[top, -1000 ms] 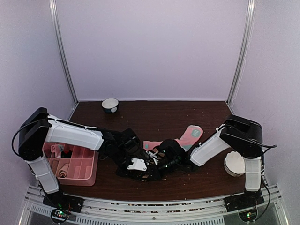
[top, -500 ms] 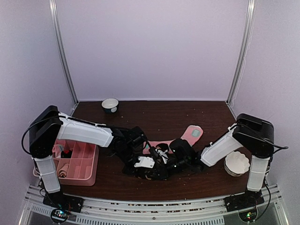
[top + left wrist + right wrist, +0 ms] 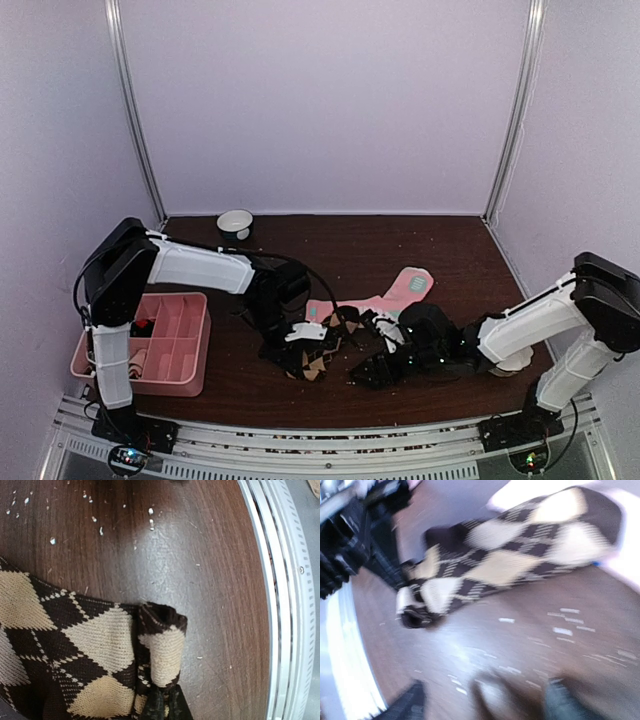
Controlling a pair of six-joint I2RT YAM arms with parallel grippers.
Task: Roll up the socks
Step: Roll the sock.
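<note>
While it is sitting at the left edge of the surface [image 3: 330,250], the pink divided tray [image 3: 150,385] is holding a few small things in its compartments: a pinkish-tan bundle and something dark red, both too small to name. Farther back, a little white bowl [image 3: 235,223] is standing alone, its inside looking empty. The left claw [image 3: 160,707] is clenching the folded-over end of the argyle sock [image 3: 90,645], probably so that the doubled end is serving as the core of a roll. The sock itself is lying flat near the front of the surface, spreading away from that pinch. Just behind it, the pink sock [image 3: 400,290] with mint patches is lying stretched toward the back right, not yet rolled. The right claw [image 3: 372,368] is hovering low just to the right of the argyle sock with its jaws spread, gripping nothing. I judge it is making room to take the fabric again farther along.
</note>
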